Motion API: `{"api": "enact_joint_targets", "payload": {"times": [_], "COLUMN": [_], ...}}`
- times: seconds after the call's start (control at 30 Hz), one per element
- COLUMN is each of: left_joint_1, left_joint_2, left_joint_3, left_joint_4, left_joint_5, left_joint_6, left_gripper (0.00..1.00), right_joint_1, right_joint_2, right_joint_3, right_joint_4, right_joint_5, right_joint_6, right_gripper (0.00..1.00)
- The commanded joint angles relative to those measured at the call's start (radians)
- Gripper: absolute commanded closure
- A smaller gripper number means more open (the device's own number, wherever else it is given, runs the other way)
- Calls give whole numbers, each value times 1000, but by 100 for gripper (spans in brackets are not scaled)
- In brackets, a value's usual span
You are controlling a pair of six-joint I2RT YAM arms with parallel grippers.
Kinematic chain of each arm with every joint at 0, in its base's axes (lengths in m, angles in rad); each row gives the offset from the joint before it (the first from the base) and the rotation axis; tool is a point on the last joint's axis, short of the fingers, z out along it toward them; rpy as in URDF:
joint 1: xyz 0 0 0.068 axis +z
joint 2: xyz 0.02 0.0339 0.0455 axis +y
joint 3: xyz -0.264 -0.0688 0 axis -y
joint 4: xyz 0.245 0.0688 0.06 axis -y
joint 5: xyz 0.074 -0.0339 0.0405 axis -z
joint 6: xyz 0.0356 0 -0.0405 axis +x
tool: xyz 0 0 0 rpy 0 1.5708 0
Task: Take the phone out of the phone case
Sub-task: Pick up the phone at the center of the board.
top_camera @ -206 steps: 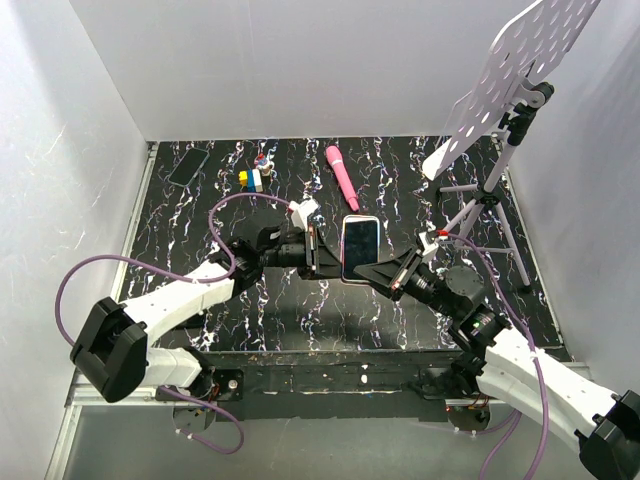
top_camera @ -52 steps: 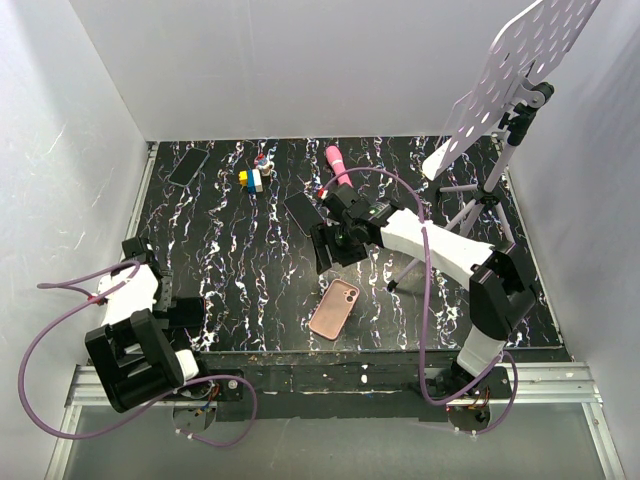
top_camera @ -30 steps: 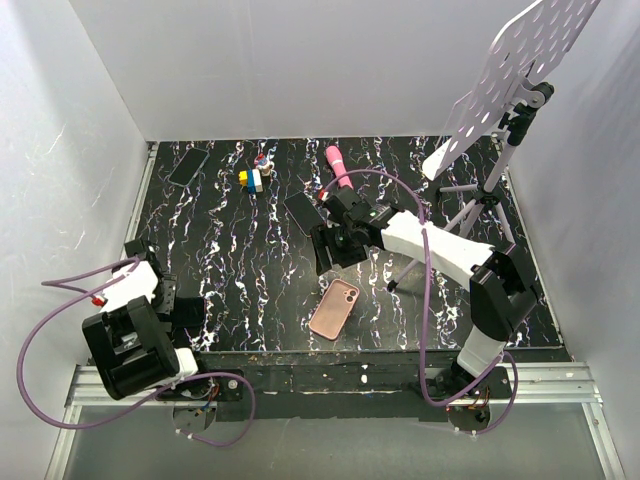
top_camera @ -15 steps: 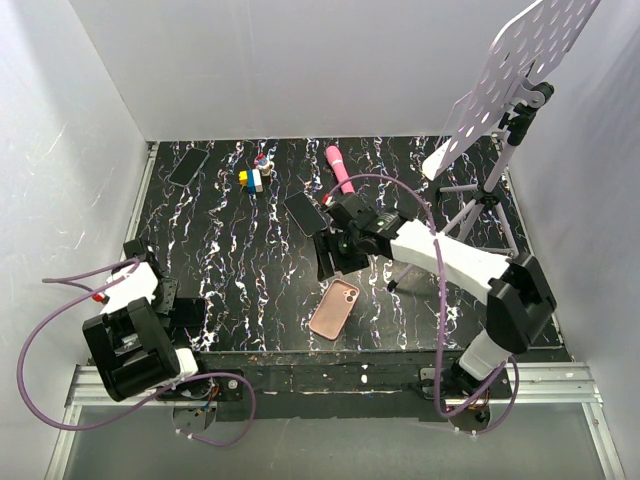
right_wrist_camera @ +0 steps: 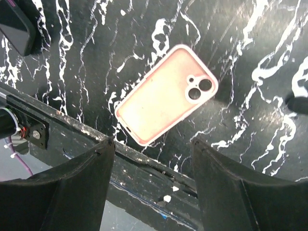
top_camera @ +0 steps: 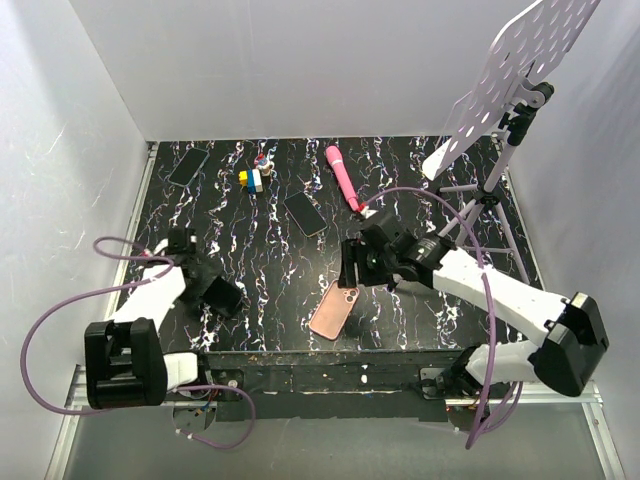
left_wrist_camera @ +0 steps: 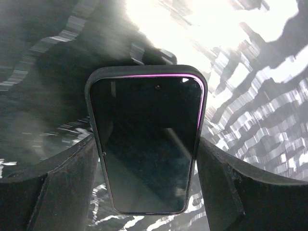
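Phone: the phone (left_wrist_camera: 144,120) is in a black case and sits in the left gripper (left_wrist_camera: 147,159). Its glossy dark screen faces the wrist camera, and a thin pink glint runs along its top edge.
Left gripper: closed on the phone, with one finger pressed on each long edge of the lower half. The phone's top end juts out past the fingertips.
Left gripper's place: over the left part of the table (top_camera: 250,250), near the left wall and towards the near edge. How high it hangs cannot be told.
Phone case: another phone case (right_wrist_camera: 166,94) lies flat on the table with its pink inside up and its camera cutout at the far right corner. It lies diagonally, with its near left corner close to the table's near edge.
Right gripper: the right gripper (right_wrist_camera: 153,144) hangs over the case's far end with its fingers spread wide and nothing between them. Neither finger touches the case.
Room around the case: bare marbled table shows on its left, far and right sides. The only tight side is the near one, by the table's edge.
Other things: a bare black phone (top_camera: 305,213) lies well beyond the case. A second black phone (top_camera: 188,166), some toy blocks (top_camera: 252,179) and a pink wand (top_camera: 342,177) lie near the back wall.
Right side: a tripod stand (top_camera: 490,205) with a perforated white plate stands by the right wall, apart from the case.
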Motion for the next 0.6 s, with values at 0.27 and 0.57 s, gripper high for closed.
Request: {"api": "enact_joint_targets", "payload": {"times": [0.27, 0.57], "left_joint_1": [-400, -643], "left_joint_2": [-181, -43], "left_joint_3": [-108, 11], "left_joint_4": [568, 666], "left_joint_5": [618, 583], "left_joint_6": [56, -76], "left_gripper": [100, 100], "right_joint_1": [7, 125], "right_joint_2": [-269, -151], "right_joint_3": [-487, -379], "right_joint_4": [790, 668], "right_joint_5": [-317, -145], "right_joint_6": [259, 298], "right_gripper": [29, 36]}}
